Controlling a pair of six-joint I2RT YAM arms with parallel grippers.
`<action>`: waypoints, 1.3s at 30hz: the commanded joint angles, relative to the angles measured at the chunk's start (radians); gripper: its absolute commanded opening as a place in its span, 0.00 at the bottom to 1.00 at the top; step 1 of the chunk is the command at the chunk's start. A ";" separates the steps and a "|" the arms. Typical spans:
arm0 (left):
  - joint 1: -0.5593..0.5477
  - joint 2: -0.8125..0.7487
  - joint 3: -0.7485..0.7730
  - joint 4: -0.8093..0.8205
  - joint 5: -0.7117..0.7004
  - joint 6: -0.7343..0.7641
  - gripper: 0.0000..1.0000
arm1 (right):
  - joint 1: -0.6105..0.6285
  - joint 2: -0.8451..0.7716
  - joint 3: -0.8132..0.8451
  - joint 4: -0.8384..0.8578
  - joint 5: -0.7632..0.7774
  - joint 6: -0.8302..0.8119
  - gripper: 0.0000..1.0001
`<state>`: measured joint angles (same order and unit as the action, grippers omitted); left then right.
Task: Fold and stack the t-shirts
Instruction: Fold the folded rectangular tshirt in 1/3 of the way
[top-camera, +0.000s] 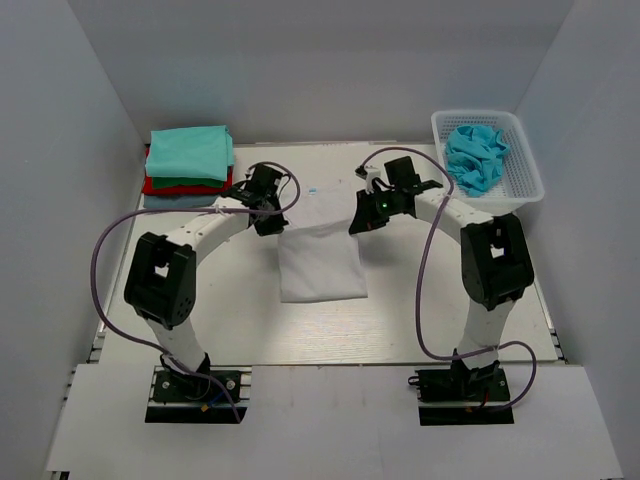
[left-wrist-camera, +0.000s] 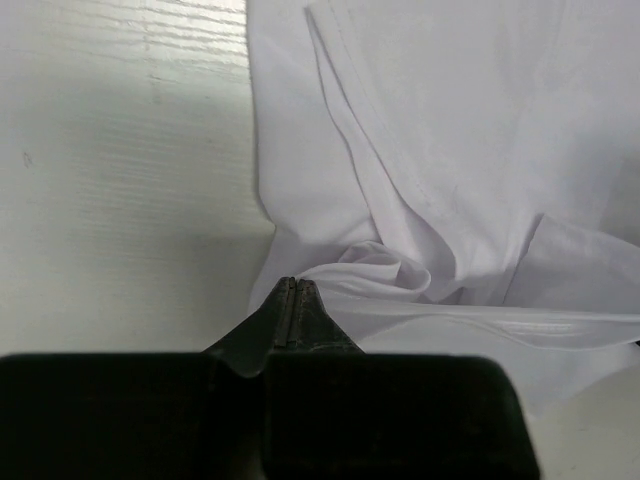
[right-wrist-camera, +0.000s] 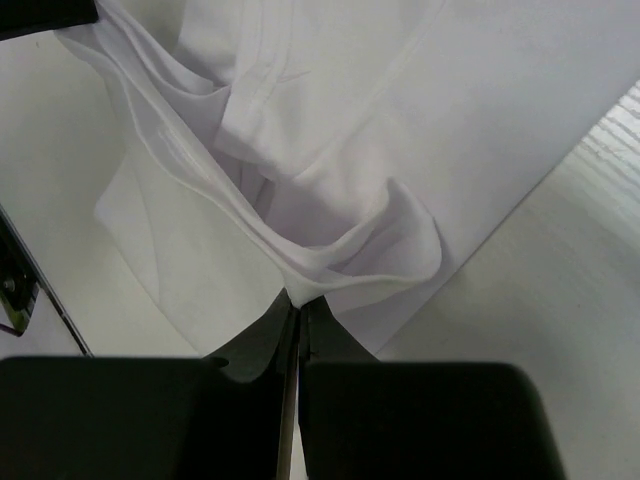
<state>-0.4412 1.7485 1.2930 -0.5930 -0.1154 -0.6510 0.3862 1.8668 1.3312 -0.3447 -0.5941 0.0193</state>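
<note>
left gripper (left-wrist-camera: 290, 287) pinching white t-shirt (left-wrist-camera: 450, 150) edge, jaws together | right gripper (right-wrist-camera: 298, 306) clamping another fold likewise | shirt's near part lying on table (top-camera: 400, 330)

Pale grey walls (top-camera: 320, 70), white wood-grain table (top-camera: 300, 330) — soft, even light

We see soft, even light from above in the top view, with faint shadows on the table (top-camera: 330, 335) beneath the arms. Just ahead of the left gripper (left-wrist-camera: 290, 290) and right gripper (right-wrist-camera: 297, 305), the white t-shirt (left-wrist-camera: 450, 150) shows clear folds and soft shading. The black finger bases nearest each lens are dark and blurred.
</note>
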 joint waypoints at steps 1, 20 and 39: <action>0.024 0.015 0.049 0.025 -0.020 0.007 0.00 | -0.015 0.054 0.063 0.003 -0.047 -0.001 0.00; 0.071 0.047 0.220 -0.065 -0.036 0.037 0.99 | -0.046 0.191 0.243 -0.040 -0.129 0.039 0.58; 0.038 0.055 0.127 0.090 0.306 0.062 0.99 | 0.002 0.074 0.151 0.009 -0.007 0.174 0.45</action>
<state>-0.3996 1.7683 1.4128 -0.5571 0.0910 -0.5915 0.3733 1.9083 1.4551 -0.3740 -0.5247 0.1513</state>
